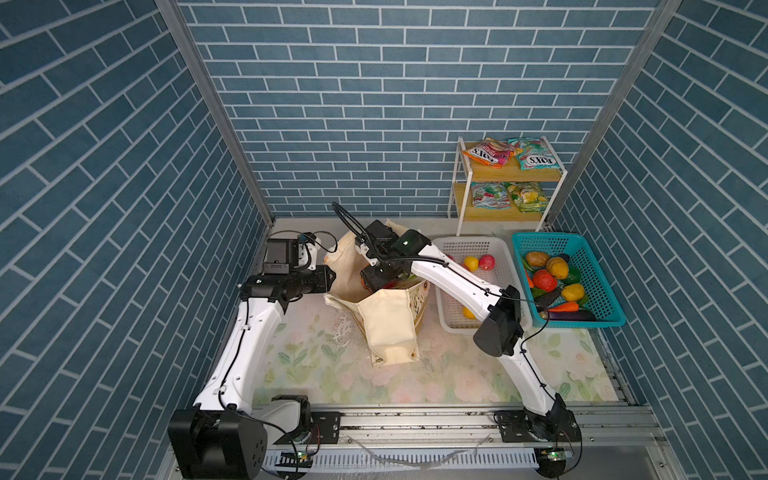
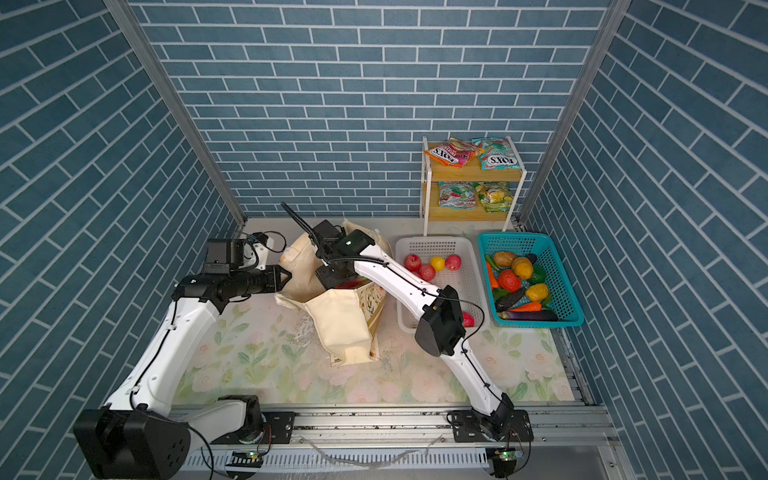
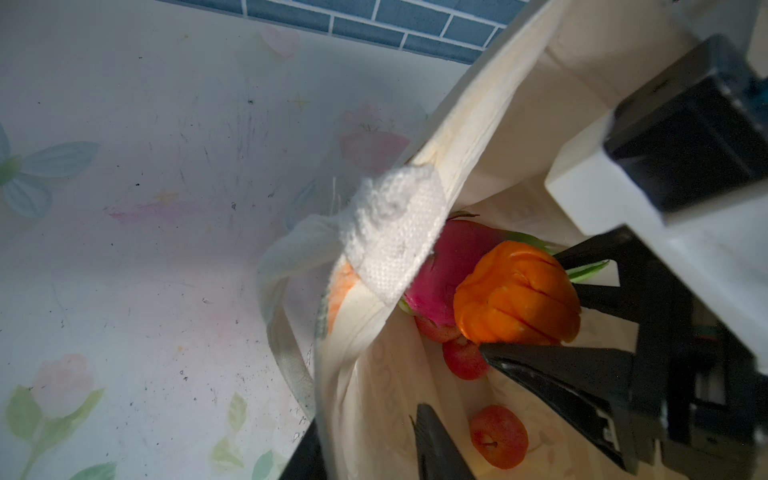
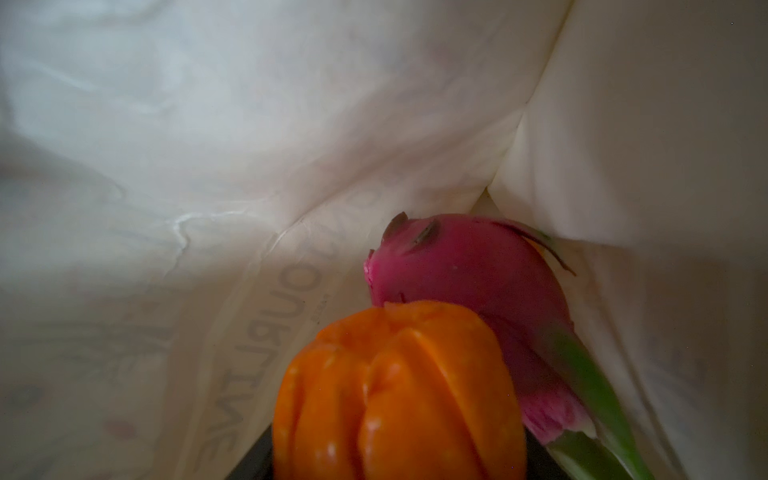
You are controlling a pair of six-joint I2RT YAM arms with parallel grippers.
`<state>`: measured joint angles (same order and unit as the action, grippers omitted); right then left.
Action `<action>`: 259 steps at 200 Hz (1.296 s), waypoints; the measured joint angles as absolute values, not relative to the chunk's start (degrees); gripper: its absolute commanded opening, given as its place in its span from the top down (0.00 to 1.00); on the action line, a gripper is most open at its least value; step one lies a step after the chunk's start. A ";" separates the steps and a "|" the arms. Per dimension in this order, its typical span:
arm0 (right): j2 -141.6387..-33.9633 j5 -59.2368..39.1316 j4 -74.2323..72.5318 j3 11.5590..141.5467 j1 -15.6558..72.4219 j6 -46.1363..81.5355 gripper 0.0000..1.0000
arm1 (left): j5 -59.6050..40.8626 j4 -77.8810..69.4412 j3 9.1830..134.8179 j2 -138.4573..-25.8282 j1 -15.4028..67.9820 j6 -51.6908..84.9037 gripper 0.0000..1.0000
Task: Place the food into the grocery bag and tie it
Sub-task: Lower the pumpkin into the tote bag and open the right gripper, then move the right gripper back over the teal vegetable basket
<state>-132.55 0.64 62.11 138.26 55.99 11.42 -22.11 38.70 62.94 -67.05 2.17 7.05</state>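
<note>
Contents of grocery bag (image 1: 390, 328), frame centre, show clearly only in wrist views: right gripper (image 3: 519, 302) clamped on ribbed orange (image 3: 515, 291) fruit, beside dragon fruit (image 3: 449, 266), over apples (image 3: 498, 436). Left gripper (image 1: 329, 275) pinches bag rim.

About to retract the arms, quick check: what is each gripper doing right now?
Left gripper: closed on the grocery bag rim.
Right gripper: inside the bag, closed on the ribbed orange fruit.

Cream canvas tote (image 1: 386, 328) standing, mouth open, table centre. Inside: ribbed orange fruit (image 3: 515, 291) against pink dragon fruit (image 3: 449, 266), above red apples (image 3: 498, 436).
</note>
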 measured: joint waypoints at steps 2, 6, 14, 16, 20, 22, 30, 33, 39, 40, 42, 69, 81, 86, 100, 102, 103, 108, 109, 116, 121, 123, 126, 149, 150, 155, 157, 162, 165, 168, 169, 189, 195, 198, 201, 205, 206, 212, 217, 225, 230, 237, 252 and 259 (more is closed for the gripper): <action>-132.55 0.69 62.13 138.23 55.99 11.42 0.30 | -22.11 38.70 62.94 -67.05 2.17 7.05 0.64; -132.55 0.78 62.08 138.15 55.99 11.44 0.29 | -22.11 38.70 62.94 -67.05 2.17 7.05 0.64; -132.55 0.99 62.06 137.91 55.99 11.46 0.27 | -22.11 38.72 62.94 -67.05 2.17 7.05 0.64; -132.55 1.06 62.06 137.80 55.99 11.53 0.25 | -22.11 38.72 62.94 -67.05 2.17 7.05 0.64; -132.55 1.17 62.08 137.62 55.99 11.46 0.17 | -22.11 38.72 62.94 -67.05 2.17 7.05 0.64; -132.55 1.21 62.06 137.49 55.99 11.53 0.12 | -22.11 38.72 62.94 -67.05 2.17 7.05 0.64; -132.55 1.43 62.06 137.03 56.01 11.68 0.07 | -22.09 38.72 62.94 -67.05 2.17 7.05 0.64; -132.55 1.63 62.08 136.84 56.07 11.49 0.04 | -22.09 38.72 62.94 -67.05 2.17 7.05 0.64; -132.55 1.80 62.15 136.62 56.16 11.49 0.02 | -22.06 38.72 62.94 -67.05 2.22 7.05 0.64; -132.55 1.87 62.15 136.55 56.16 11.44 0.01 | -22.06 38.72 62.94 -67.05 2.22 7.05 0.64; -132.55 1.96 62.15 136.49 56.16 11.42 0.01 | -22.06 38.72 62.94 -67.05 2.24 7.05 0.64; -132.22 2.76 61.98 135.98 56.42 11.44 0.01 | -21.89 38.79 62.94 -67.05 2.46 7.03 0.64; -131.66 3.07 61.82 135.50 56.62 11.42 0.01 | -21.71 38.81 62.96 -67.05 2.46 7.01 0.64; -131.37 3.25 61.78 135.35 56.73 11.33 0.01 | -21.61 38.81 62.94 -67.05 2.48 7.01 0.64; -130.45 3.84 61.54 135.22 57.01 11.05 0.01 | -21.23 38.83 62.94 -67.05 2.55 6.98 0.64; -130.30 3.92 61.45 135.22 57.01 11.03 0.01 | -21.21 38.85 62.96 -67.05 2.55 6.98 0.64; -130.23 3.95 61.43 135.22 57.04 11.03 0.01 | -21.21 38.85 62.94 -67.05 2.55 6.98 0.64; -129.86 4.16 61.23 135.22 57.12 11.03 0.01 | -21.12 38.87 62.96 -67.05 2.55 6.96 0.64; -129.73 4.21 61.14 135.20 57.12 11.00 0.01 | -21.12 38.87 62.94 -67.05 2.55 6.96 0.64; -129.14 4.54 60.90 135.06 57.23 10.98 0.01 | -20.99 38.96 62.96 -67.05 2.55 6.94 0.64; -128.57 4.75 60.71 134.89 57.28 10.96 0.01 | -20.86 39.05 62.96 -67.05 2.55 6.94 0.64; -128.35 4.84 60.66 134.80 57.32 10.92 0.01 | -20.82 39.07 62.94 -67.05 2.55 6.94 0.64; -127.94 4.97 60.53 134.63 57.34 10.87 0.01 | -20.75 39.11 62.94 -67.05 2.55 6.92 0.64; -124.20 6.35 59.57 132.55 57.47 10.59 0.01 | -20.14 39.29 62.96 -67.05 2.55 6.79 0.64; -123.94 6.46 59.48 132.42 57.47 10.59 0.01 | -20.12 39.31 62.96 -67.05 2.55 6.79 0.64; -123.17 6.76 59.24 131.96 57.49 10.57 0.01 | -19.92 39.35 62.94 -67.05 2.55 6.76 0.64; -122.80 6.92 59.09 131.70 57.49 10.57 0.01 | -19.86 39.38 62.96 -67.05 2.55 6.74 0.64; -122.06 7.18 58.87 131.24 57.49 10.57 0.01 | -19.66 39.44 62.96 -67.05 2.55 6.70 0.64; -121.56 7.31 58.61 130.87 57.49 10.55 0.01 | -19.57 39.46 62.96 -67.05 2.55 6.70 0.64; -121.08 7.49 58.39 130.56 57.49 10.55 0.01 | -19.53 39.48 62.96 -67.05 2.55 6.68 0.64; -120.97 7.51 58.33 130.45 57.49 10.55 0.01 | -19.53 39.51 62.96 -67.05 2.55 6.68 0.64; -118.10 8.21 56.69 127.96 57.49 10.55 0.01 | -19.51 39.55 62.96 -67.09 2.55 6.63 0.64; -117.43 8.34 56.18 127.35 57.49 10.55 0.01 | -19.51 39.55 62.96 -67.11 2.55 6.63 0.64; -117.05 8.38 55.81 127.00 57.49 10.55 0.01 | -19.53 39.55 62.96 -67.11 2.55 6.63 0.64; -116.81 8.40 55.59 126.74 57.49 10.55 0.01 | -19.53 39.55 62.96 -67.13 2.55 6.63 0.64; -116.36 8.43 55.16 126.32 57.49 10.57 0.01 | -19.53 39.55 62.96 -67.13 2.55 6.63 0.64; -116.31 8.43 55.07 126.23 57.49 10.57 0.01 | -19.55 39.55 62.96 -67.13 2.55 6.66 0.64; -115.72 8.54 54.41 125.60 57.49 10.57 0.01 | -19.55 39.55 62.96 -67.13 2.55 6.66 0.64; -115.33 8.60 54.00 125.14 57.49 10.59 0.01 | -19.55 39.53 62.96 -67.13 2.55 6.66 0.64; -114.74 8.73 53.30 124.49 57.49 10.61 0.01 | -19.57 39.51 62.96 -67.13 2.55 6.66 0.64; -114.39 8.84 52.86 124.07 57.49 10.61 0.01 | -19.59 39.51 62.96 -67.13 2.55 6.66 0.64; -114.04 8.95 52.42 123.68 57.49 10.63 0.01 | -19.68 39.51 62.96 -67.16 2.55 6.68 0.64; -113.38 9.21 51.37 123.04 57.49 10.63 0.01 | -19.81 39.53 62.96 -67.26 2.55 6.68 0.64; -113.12 9.39 50.94 122.85 57.49 10.63 0.01 | -19.81 39.53 62.96 -67.29 2.55 6.66 0.64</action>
